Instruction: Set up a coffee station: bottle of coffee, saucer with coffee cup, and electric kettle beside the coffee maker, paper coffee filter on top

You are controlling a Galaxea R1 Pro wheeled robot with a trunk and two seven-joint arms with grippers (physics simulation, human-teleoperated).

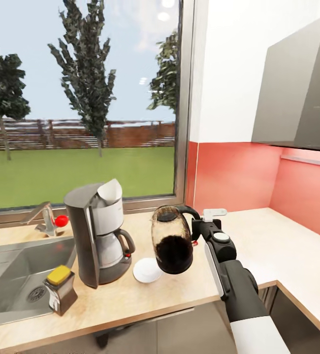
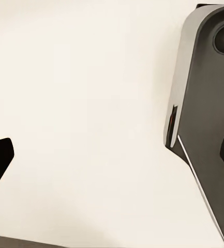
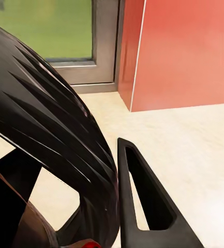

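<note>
The right gripper (image 1: 197,231) clamped the electric kettle (image 1: 172,240) by its handle at frame centre, above the saucer (image 1: 146,270). Recommended: lower it upright onto bare kitchen countertop (image 1: 248,246) right of the coffee maker (image 1: 97,233).

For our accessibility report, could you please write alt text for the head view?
The robot's right gripper holds a rounded clear glass kettle by its black handle above a light wood-grain countertop, partly over a small white saucer. Left of it stand a tall dark grey coffee maker topped with a white paper filter, a yellow-lidded jar and a steel sink.
</note>
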